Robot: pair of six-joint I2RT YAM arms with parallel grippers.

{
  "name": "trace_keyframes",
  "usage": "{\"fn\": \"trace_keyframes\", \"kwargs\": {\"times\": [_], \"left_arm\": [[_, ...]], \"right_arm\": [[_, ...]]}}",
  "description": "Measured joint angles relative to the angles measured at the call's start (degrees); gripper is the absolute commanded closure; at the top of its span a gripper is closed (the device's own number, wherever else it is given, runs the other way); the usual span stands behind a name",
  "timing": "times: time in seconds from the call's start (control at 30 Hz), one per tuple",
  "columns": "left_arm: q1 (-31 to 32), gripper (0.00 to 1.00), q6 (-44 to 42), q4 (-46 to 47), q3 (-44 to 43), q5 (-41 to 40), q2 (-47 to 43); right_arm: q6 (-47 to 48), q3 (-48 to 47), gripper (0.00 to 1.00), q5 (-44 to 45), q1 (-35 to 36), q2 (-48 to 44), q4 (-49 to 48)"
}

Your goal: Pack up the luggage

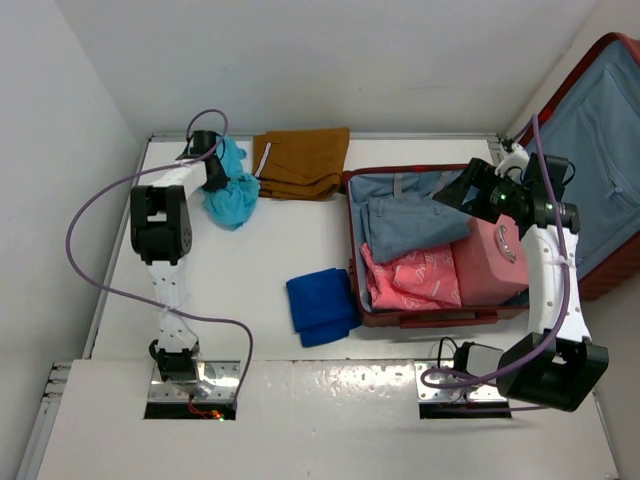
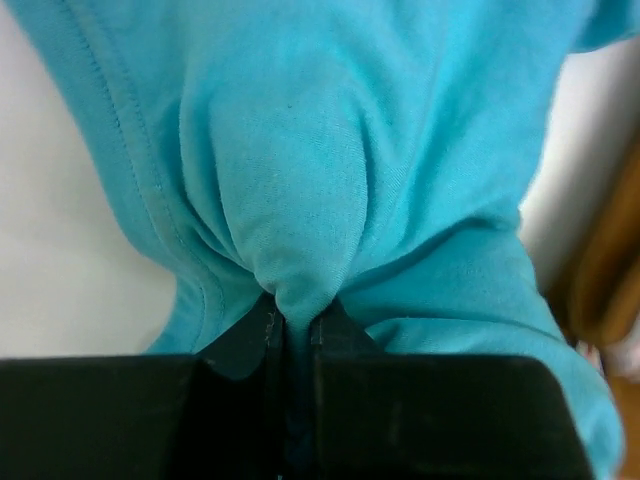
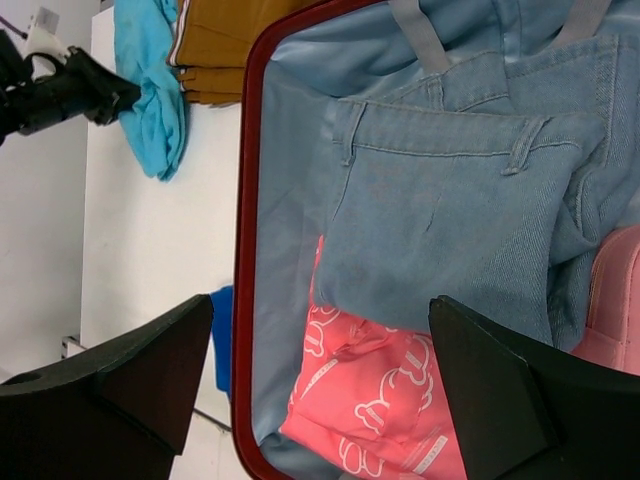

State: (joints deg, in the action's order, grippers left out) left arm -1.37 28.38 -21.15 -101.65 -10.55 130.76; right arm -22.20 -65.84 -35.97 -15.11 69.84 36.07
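Observation:
The red luggage [image 1: 352, 250] lies open at the right, its lid [image 1: 600, 160] leaning back. Inside lie folded jeans [image 1: 405, 222], a pink printed garment [image 1: 415, 278] and a small pink case [image 1: 490, 262]. My left gripper [image 1: 213, 150] is shut on a turquoise shirt [image 1: 232, 190] at the far left; in the left wrist view the cloth [image 2: 330, 170] is pinched between the jaws. My right gripper [image 1: 470, 190] is open and empty above the luggage interior, over the jeans [image 3: 450, 200] and pink garment [image 3: 380, 400].
Folded brown trousers [image 1: 303, 162] lie at the back of the table. A folded blue cloth [image 1: 322, 305] lies against the luggage's left front corner. White walls close in the table at the left and back.

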Motion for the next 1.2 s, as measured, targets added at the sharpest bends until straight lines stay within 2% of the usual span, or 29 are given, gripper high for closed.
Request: {"fn": "trace_keyframes", "kwargs": {"times": [0.13,0.23,0.33,0.5,0.63,0.9,1.07,1.2], "left_arm": [[0.0,1.00,-1.6,0.5,8.2,8.5,-8.4],[3.0,1.00,-4.7,2.3,9.2,11.1,-15.8],[10.7,1.00,-7.6,6.1,4.8,12.2,-22.2],[25.7,1.00,-10.6,17.9,-5.9,16.8,-23.3],[34.6,1.00,-10.2,25.0,-12.3,21.8,-18.2],[43.8,1.00,-3.6,36.1,-28.2,26.7,4.5],[46.4,1.00,0.6,38.6,-29.1,29.0,13.9],[47.8,1.00,0.0,39.3,-26.3,31.7,15.9]], "right_arm": [[0.6,0.0,0.11,0.1,0.0,-1.0,0.7],[0.9,0.0,0.11,0.4,-0.6,-3.9,1.3],[-0.3,0.7,0.13,1.3,-3.5,-9.1,-0.1],[-6.0,5.5,0.16,4.3,-13.6,-20.8,-5.1],[-10.2,6.5,0.16,8.6,-18.9,-25.9,-7.4],[-13.4,7.2,0.16,16.7,-20.3,-32.8,-9.1],[-12.4,7.2,0.16,18.9,-20.3,-32.9,-8.5],[-11.5,7.2,0.16,19.4,-20.3,-32.5,-7.7]]}}
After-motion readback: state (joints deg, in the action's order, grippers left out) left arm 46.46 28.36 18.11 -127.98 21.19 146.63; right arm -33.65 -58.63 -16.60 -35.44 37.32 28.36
